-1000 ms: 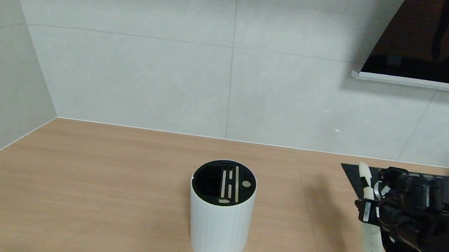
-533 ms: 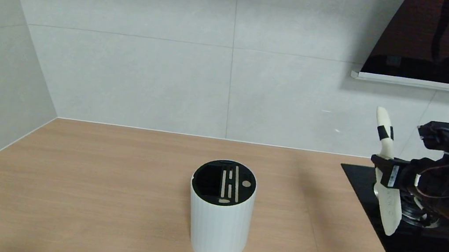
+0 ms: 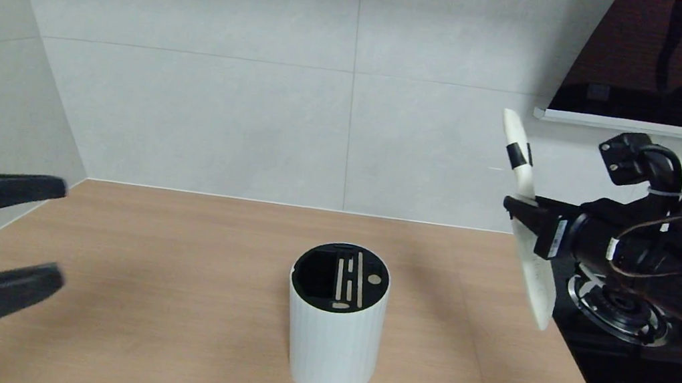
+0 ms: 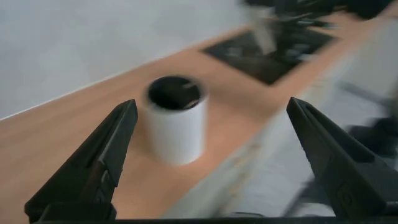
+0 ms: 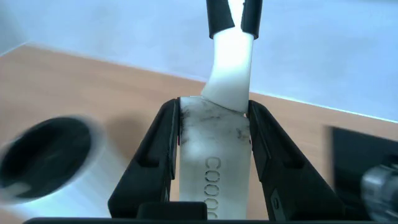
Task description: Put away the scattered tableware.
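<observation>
While the left end effector point(image 3: 63, 232) gapes empty, the right end effector point(image 3: 528, 226) clamps a knife point(image 3: 537, 283) well clear of the holder point(image 3: 331, 345).

Wood counter point(image 3: 166, 273) w/ black glass cooktop point(image 3: 637, 378) at 4 o'clock, burner point(image 3: 617, 310) on it. Dark range hood point(image 3: 671, 65) at 2 o'clock. Grey tiled wall point(image 3: 226, 100) behind.

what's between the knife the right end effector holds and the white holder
Nothing: in the head view, only bare wooden countertop lies between the knife and the white holder.
</observation>
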### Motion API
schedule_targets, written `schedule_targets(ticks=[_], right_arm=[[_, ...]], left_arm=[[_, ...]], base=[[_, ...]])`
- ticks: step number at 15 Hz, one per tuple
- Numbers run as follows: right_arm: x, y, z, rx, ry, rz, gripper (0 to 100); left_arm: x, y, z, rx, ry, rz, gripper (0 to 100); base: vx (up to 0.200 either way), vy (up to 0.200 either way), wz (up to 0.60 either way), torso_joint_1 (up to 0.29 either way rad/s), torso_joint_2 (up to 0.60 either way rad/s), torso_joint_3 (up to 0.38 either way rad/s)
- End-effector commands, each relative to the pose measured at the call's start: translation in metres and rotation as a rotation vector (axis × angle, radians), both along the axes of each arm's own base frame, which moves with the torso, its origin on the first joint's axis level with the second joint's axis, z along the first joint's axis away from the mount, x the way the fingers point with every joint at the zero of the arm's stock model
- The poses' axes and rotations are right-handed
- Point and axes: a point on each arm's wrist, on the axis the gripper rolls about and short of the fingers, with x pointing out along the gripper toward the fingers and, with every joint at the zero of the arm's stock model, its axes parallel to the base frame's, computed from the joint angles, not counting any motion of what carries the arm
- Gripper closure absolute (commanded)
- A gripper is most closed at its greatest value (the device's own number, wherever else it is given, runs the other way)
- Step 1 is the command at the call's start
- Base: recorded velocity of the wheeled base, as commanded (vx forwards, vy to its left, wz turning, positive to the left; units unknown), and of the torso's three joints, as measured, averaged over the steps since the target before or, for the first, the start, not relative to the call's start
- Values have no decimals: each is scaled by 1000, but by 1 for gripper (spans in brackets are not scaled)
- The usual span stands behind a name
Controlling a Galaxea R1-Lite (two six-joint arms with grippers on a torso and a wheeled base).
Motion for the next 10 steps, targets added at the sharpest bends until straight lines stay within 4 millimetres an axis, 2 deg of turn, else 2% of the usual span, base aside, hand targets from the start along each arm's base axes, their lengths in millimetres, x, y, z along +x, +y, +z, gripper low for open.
schedule_targets(ticks=[1, 3, 6, 7, 10], right_arm=[[-14, 35, -5, -30, 36, 50, 100], [-29, 55, -8, -48, 42, 64, 100], [-44, 70, -8, -51, 37, 101, 100], [-51, 80, -7, -54, 33, 109, 100], [-67, 103, -8, -5, 62, 183, 100]], left_arm=[[77, -48, -35, 25, 154, -134, 0], [83, -62, -59, -12, 193, -174, 0], [86, -80, -65, -185, 285, -224, 0], [95, -94, -68, -286, 349, -222, 0], [117, -120, -84, -347, 319, -109, 0]], base=[[0, 0, 0, 0, 0, 0], [0, 0, 0, 0, 0, 0], [0, 0, 0, 0, 0, 0], [0, 0, 0, 0, 0, 0], [0, 0, 0, 0, 0, 0]])
